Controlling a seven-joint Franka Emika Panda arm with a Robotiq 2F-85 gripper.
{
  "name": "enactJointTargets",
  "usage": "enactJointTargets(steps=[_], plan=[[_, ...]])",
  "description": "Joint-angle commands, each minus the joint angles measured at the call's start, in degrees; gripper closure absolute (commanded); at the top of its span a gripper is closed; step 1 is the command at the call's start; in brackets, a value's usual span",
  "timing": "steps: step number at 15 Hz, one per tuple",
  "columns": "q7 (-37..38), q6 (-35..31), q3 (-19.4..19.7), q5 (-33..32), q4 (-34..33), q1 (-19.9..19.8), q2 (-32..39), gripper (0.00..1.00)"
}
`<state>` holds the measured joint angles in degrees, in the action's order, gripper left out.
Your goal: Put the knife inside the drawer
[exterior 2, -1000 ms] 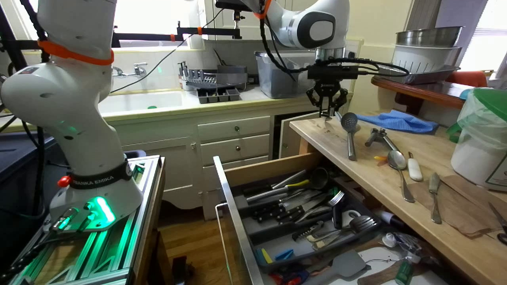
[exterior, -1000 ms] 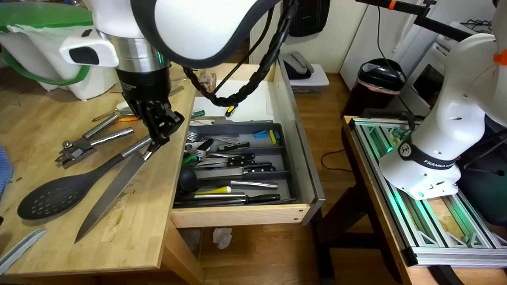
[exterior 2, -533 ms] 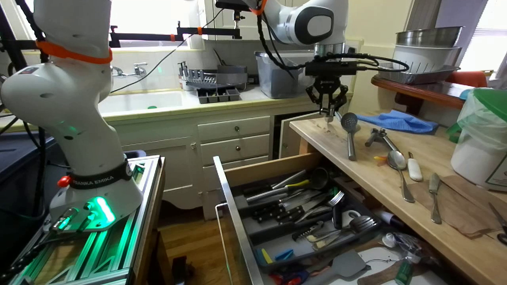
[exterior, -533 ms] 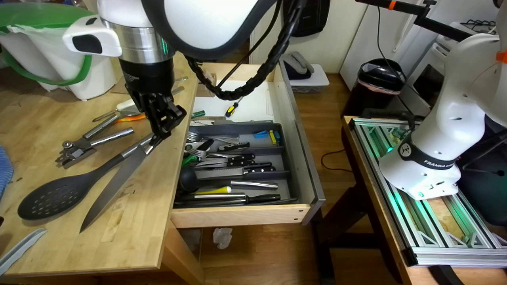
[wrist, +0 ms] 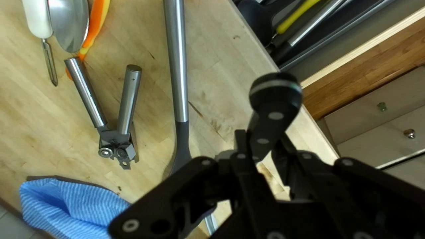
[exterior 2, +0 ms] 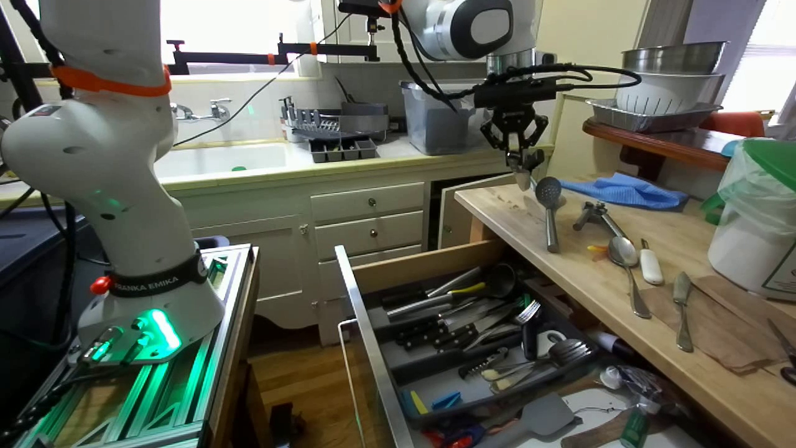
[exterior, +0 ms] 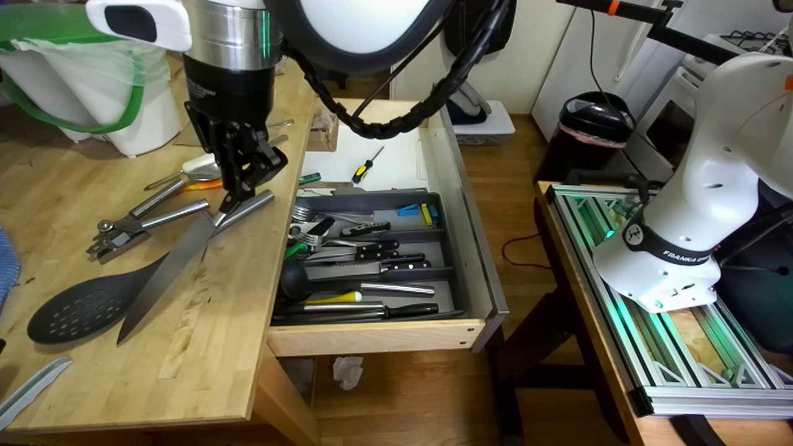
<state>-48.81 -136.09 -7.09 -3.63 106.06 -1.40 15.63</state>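
Note:
The knife has a long pointed grey blade point(exterior: 170, 272) and a black riveted handle point(wrist: 274, 109). My gripper point(exterior: 234, 198) is shut on the handle; in the wrist view the fingers point(wrist: 260, 142) pinch it, with its butt end sticking out beyond them. The knife hangs tilted above the wooden table, blade pointing down and away from the drawer. In an exterior view the blade passes over the black slotted spoon point(exterior: 80, 306). In an exterior view the blade shows foreshortened point(exterior 2: 523, 180) below the gripper point(exterior 2: 521, 163). The drawer point(exterior: 378, 339) stands open beside the table; it also shows here point(exterior 2: 429, 258).
A dark divided utensil tray point(exterior: 443, 248) with several knives and forks lies in the drawer. A can opener point(exterior: 148, 226), a blue cloth point(exterior 2: 622, 190), a white peeler point(exterior 2: 651, 264) and a white bin with green lid point(exterior 2: 762, 224) are on the table. A screwdriver point(exterior: 362, 172) lies in the drawer.
My gripper has risen with the knife. In an exterior view the blade has moved up over the slotted spoon, and the spoon's metal handle now shows past the gripper.

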Motion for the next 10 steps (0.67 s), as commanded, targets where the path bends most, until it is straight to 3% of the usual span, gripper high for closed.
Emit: enactJointTargets(steps=[1,10], plan=[[2.2,-2.3,0.8,-1.0,3.8,0.8,-3.2,0.94],[6.5,-6.6,1.5,-1.3,12.2,1.0,-10.6,0.94]])
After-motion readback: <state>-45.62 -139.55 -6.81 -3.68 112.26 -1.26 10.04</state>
